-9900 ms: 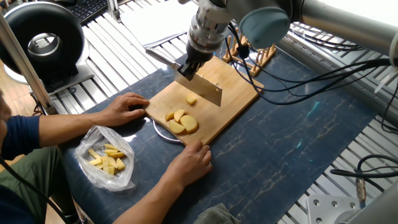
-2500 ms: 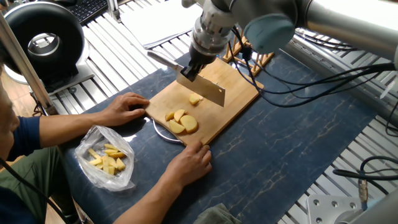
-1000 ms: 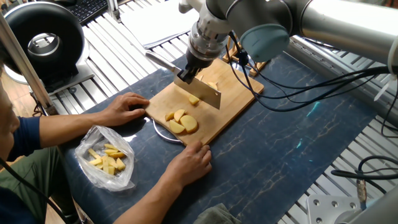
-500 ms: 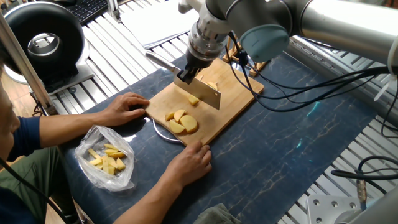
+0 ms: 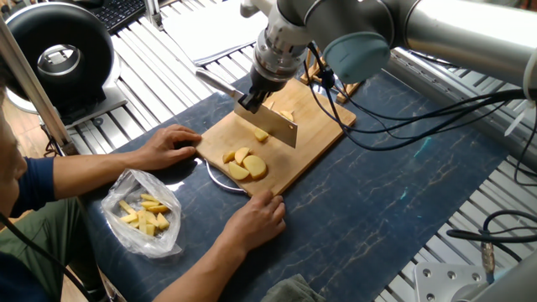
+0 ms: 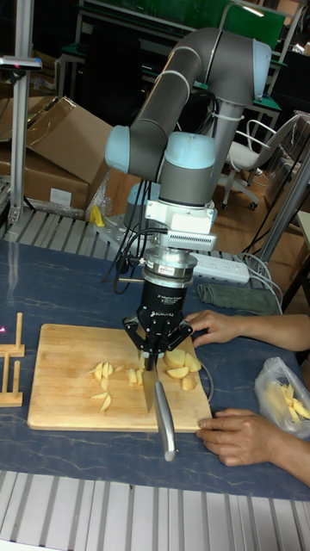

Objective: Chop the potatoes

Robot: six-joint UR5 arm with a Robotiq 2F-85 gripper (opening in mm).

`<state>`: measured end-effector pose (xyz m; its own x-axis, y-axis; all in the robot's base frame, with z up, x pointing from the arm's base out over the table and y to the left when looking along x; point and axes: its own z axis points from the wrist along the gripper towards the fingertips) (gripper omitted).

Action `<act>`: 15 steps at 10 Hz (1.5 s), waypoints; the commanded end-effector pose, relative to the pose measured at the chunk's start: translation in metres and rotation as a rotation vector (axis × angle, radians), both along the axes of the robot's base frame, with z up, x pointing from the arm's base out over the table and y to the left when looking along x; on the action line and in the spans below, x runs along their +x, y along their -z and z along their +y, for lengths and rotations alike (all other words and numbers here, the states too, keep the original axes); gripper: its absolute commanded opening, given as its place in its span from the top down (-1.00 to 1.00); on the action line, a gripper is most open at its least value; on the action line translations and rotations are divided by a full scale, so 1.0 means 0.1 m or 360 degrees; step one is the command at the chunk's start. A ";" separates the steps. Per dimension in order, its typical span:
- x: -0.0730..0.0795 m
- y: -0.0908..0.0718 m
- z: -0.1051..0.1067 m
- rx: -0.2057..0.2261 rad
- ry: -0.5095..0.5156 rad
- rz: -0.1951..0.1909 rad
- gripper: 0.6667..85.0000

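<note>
On the wooden cutting board (image 5: 315, 134) (image 6: 60, 362) lie the potatoes: pale rounded chunks (image 5: 244, 164) (image 6: 181, 362) at the end by the person, and thin slices (image 5: 287, 115) (image 6: 104, 379) on the blade's other side. My gripper (image 5: 252, 101) (image 6: 153, 351) is shut on a cleaver (image 5: 278, 126) (image 6: 164, 417). The blade stands low on the board, its edge against a small potato piece (image 5: 261, 134). The cleaver's handle juts past the board's edge.
A person's two hands (image 5: 170, 146) (image 5: 257, 218) rest at the board's end, close to the chunks. A clear plastic bag (image 5: 145, 215) (image 6: 284, 398) of yellow pieces lies beside them. A small wooden rack (image 5: 336, 71) (image 6: 9, 372) stands by the board's far end.
Since 2.5 s ago the cleaver has barely moved, and slices now show behind the blade. Nothing has moved over the last second.
</note>
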<state>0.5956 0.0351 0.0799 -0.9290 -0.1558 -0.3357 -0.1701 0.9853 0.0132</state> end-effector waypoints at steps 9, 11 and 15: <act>0.05 0.15 -0.01 -0.0006 0.0022 -0.0068 0.99; 0.07 0.18 0.00 -0.0008 0.0023 -0.0090 0.99; -0.15 -0.25 -0.03 0.0017 -0.0019 0.0056 0.99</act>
